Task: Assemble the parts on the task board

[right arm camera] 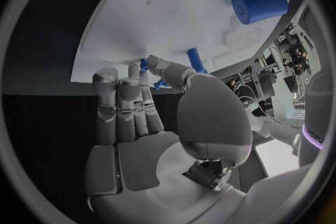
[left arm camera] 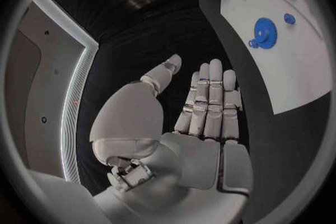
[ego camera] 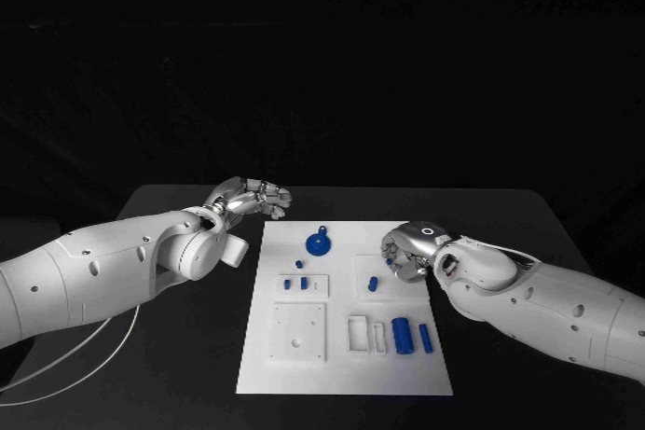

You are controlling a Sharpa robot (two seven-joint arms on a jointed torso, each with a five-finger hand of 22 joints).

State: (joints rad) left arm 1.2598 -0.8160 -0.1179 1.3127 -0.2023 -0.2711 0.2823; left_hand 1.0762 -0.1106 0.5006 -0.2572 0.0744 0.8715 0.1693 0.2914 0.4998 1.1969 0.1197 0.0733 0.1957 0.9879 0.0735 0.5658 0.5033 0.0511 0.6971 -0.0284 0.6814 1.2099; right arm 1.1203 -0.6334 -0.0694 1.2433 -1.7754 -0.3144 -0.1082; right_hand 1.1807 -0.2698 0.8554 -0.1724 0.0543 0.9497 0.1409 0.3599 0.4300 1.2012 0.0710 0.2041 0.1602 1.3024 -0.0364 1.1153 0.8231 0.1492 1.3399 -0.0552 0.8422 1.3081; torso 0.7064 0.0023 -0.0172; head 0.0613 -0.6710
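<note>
The white task board [ego camera: 347,365] lies mid-table. On it are a blue gear-like part [ego camera: 319,243], small blue pegs [ego camera: 298,283] and blue cylinders [ego camera: 402,335]. My left hand [ego camera: 250,201] hovers over the black table just off the board's far left corner. In the left wrist view its fingers [left arm camera: 210,103] are stretched out with nothing in them, beside the gear [left arm camera: 263,31]. My right hand [ego camera: 410,251] is over the board's right side. Its thumb and fingers [right arm camera: 143,75] meet on a small blue part [right arm camera: 159,84], close to an upright peg [right arm camera: 197,59].
White raised blocks and frames [ego camera: 298,332] sit on the near half of the board. A fat and a slim blue cylinder [right arm camera: 259,5] lie by the right hand. Black table [ego camera: 175,365] surrounds the board on both sides.
</note>
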